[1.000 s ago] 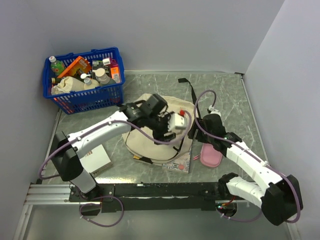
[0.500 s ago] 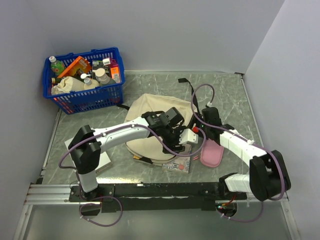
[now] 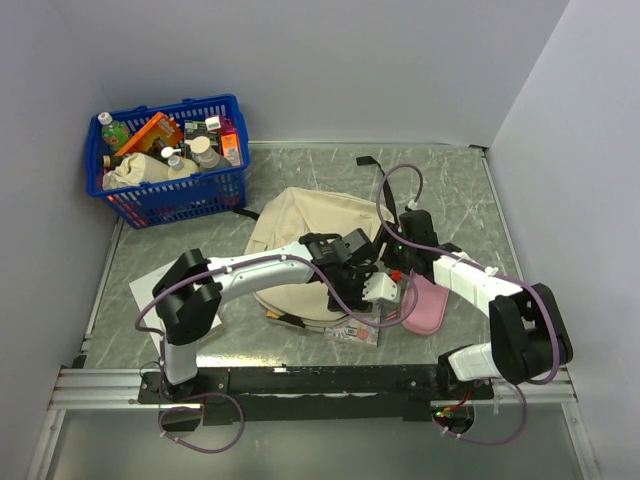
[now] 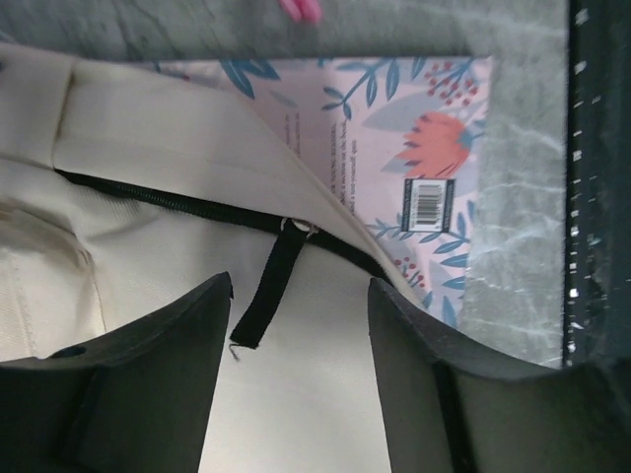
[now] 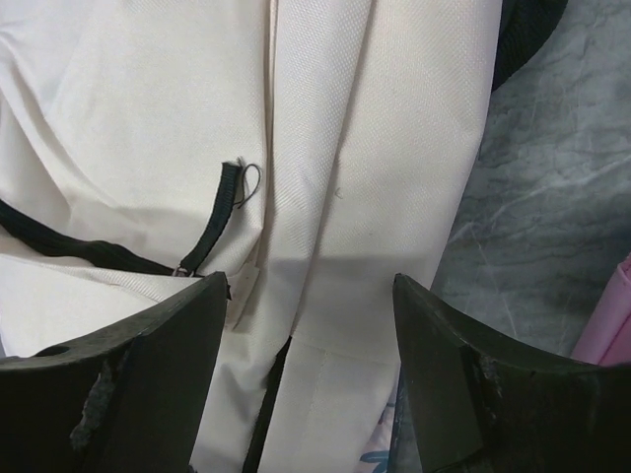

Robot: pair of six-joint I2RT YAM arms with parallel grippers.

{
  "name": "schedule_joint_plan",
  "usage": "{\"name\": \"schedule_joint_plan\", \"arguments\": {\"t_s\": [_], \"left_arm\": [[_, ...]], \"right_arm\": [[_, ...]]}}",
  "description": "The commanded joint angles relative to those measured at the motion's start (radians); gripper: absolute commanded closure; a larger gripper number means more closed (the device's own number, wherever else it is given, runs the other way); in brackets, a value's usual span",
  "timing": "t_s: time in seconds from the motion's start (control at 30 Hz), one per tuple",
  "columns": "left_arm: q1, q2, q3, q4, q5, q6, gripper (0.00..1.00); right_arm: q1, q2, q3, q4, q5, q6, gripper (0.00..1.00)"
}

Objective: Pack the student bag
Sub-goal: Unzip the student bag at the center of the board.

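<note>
Top external: shows large soft cream-beige fabric student bag (image 3: 300, 215) lying flat at the middle of the grey marbled bench (image 3: 460, 200), black straps trailing toward the far side. Shows left end effector (image 3: 377, 295) and right end effector (image 3: 397, 268) close together over the bag's near right corner. Places flat pink floral-covered book (image 3: 358, 330) under that corner, partly covered by fabric, with small pink pouch (image 3: 425, 305) just beside it on the right. Puts blue plastic basket (image 3: 165, 160), full of bottles and packets, at the far left corner, right next to the bag.

Left wrist: finds the fingers spread and gripping nothing, with black zipper pull tab (image 4: 266, 286) lying on the fabric between them.

Right wrist: finds the fingers spread too, empty, over cream fabric, with second black pull tab (image 5: 222, 212) near the left finger.
</note>
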Motion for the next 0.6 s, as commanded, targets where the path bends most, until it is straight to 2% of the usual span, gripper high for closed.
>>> {"name": "schedule_joint_plan", "arguments": {"t_s": [0.0, 0.47, 0.57], "left_arm": [[-0.005, 0.020, 0.033, -0.009, -0.077, 0.053, 0.41], [-0.005, 0.042, 0.070, 0.004, -0.093, 0.032, 0.71], [-0.005, 0.046, 0.077, -0.019, -0.077, 0.028, 0.81]], "right_arm": [[-0.008, 0.024, 0.044, 0.039, -0.017, 0.006, 0.26], [-0.006, 0.078, 0.033, 0.039, -0.048, -0.003, 0.36], [-0.005, 0.082, 0.042, 0.027, -0.051, -0.006, 0.38]]}}
